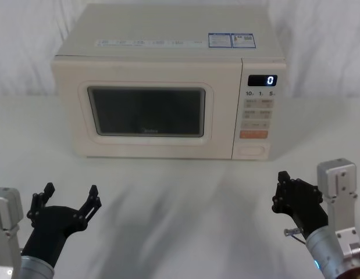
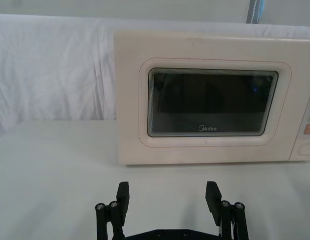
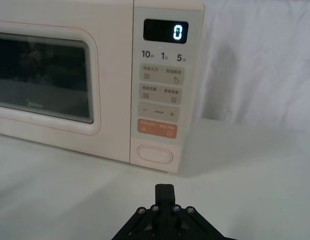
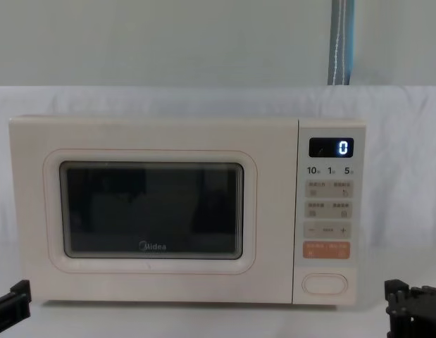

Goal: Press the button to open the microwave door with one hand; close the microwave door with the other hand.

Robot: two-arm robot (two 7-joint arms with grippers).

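Nearest, both claws hover over the white desk, touching nothing: the left claw spread wide and released, the right claw clenched, fingers together. Beyond stands the microwave, its door shut, marked "Midea". The button sits lowest on the panel, under the orange button; the display reads "0".

My head camera is looking down at the microwave. My chest camera is facing it low and close. Both wrist cameras are sharing its front.
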